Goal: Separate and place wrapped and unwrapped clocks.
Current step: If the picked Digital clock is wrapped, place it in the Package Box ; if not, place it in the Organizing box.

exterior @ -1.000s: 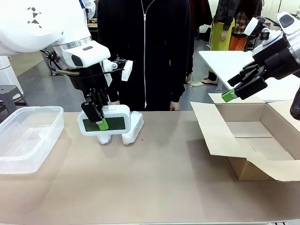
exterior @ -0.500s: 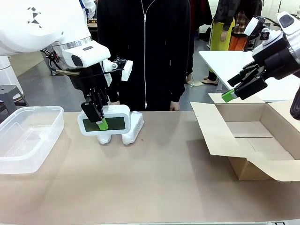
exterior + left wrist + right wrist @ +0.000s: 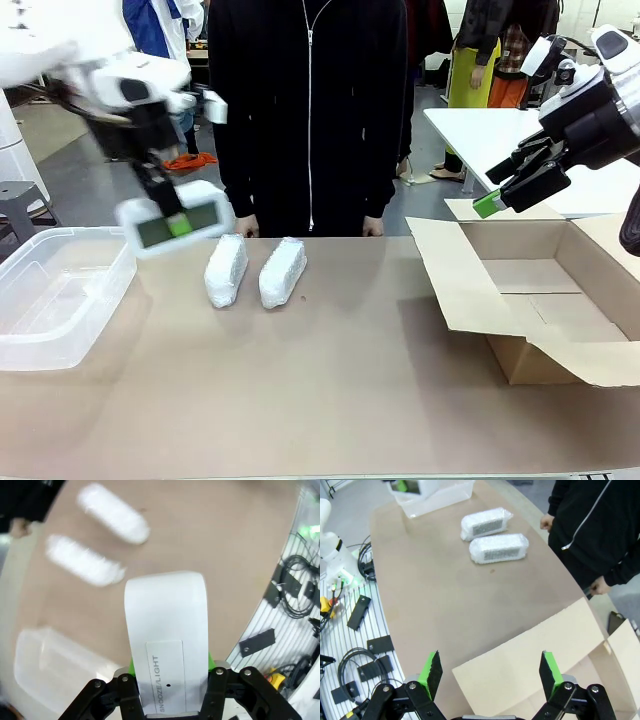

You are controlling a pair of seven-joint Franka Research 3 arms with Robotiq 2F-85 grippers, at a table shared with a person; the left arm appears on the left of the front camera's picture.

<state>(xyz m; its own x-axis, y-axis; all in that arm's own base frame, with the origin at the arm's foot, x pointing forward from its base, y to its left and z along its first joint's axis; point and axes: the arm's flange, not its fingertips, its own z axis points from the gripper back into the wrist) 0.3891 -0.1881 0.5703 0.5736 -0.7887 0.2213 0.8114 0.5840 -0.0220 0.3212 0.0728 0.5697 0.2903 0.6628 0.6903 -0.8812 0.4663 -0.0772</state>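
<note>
**Bare clock clamped in left gripper, lifted beside bin**

Clenched in the left gripper (image 3: 175, 222) (image 3: 167, 682), green pads front and back: one bare white digital clock (image 3: 205, 214) (image 3: 167, 615), held in the air, screen facing the robot. Just beside and above the near corner of one clear plastic bin (image 3: 60, 290) (image 3: 50, 670) at the table's left. Printed on the clock's top button: SNOOZE/LIGHT.

Further out, lying side by side on the brown table (image 3: 350, 400), close but apart: two bubble-wrapped clocks, left one (image 3: 225, 270) (image 3: 486, 523) and right one (image 3: 282, 272) (image 3: 498, 548). Behind them, at the far edge, a person in a black zipped jacket (image 3: 310, 100).

At the right, one open cardboard box (image 3: 530, 290) (image 3: 530, 665). Above it, the right gripper (image 3: 495, 200) (image 3: 487, 672), jaws spread wide, nothing between them.

Compared with a second ago: clock raised and carried left, away from the two bundles it had covered in part; both now fully in sight. Right gripper unmoved.
</note>
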